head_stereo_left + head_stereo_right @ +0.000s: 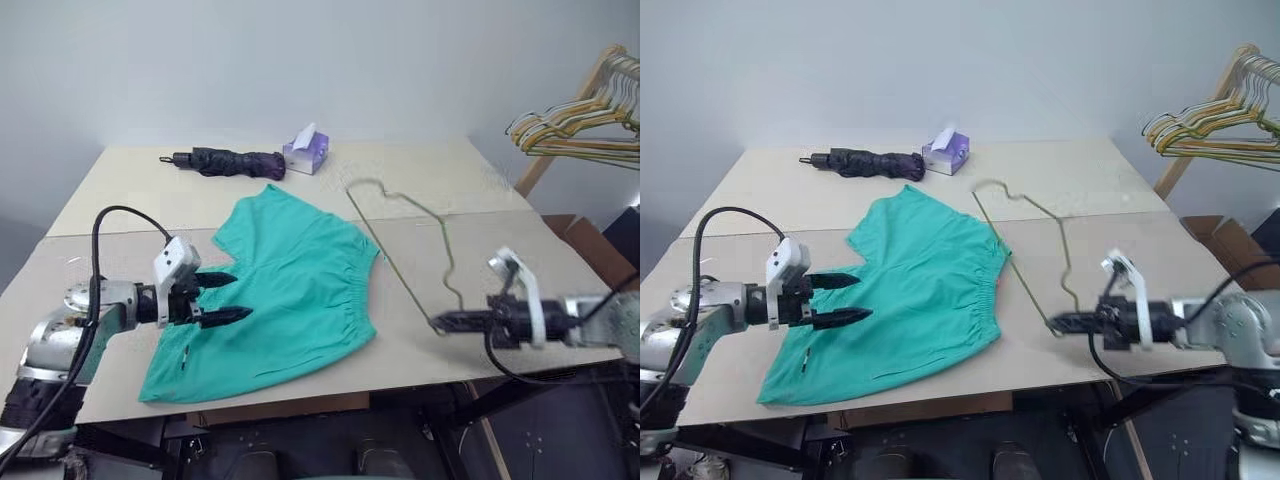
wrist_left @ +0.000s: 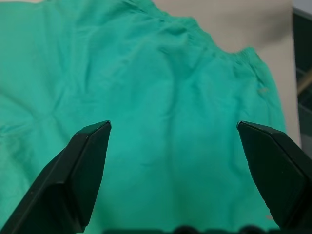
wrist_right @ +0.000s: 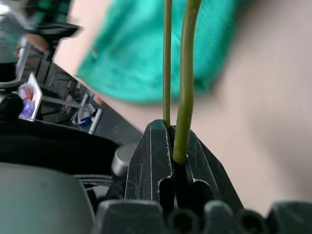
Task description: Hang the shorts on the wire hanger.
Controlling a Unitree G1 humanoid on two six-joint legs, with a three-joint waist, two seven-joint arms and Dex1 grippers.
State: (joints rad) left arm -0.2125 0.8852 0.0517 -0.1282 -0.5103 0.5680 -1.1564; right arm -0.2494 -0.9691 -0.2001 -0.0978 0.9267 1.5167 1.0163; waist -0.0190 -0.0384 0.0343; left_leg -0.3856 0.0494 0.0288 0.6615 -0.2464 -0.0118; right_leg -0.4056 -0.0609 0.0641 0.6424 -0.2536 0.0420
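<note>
My left arm (image 1: 70,330) is showing a silver metal casing, and a thick black cable (image 1: 100,260) is looping over it. A white block is sitting on the wrist, before the left gripper (image 1: 228,296) with two black pointed fingers. My right gripper (image 1: 445,321) is also having black fingers, a white bracket behind them, and a black cable hanging under.

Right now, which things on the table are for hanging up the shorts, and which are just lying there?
For the job:
- teal-green fabric shorts, flat on the table
- thin olive-green wire hanger, pinched at one corner by the right tool
- left tool, open over the shorts

Just lying about:
- folded dark umbrella
- purple tissue box
- bunch of yellow-green hangers on a wooden rail
</note>
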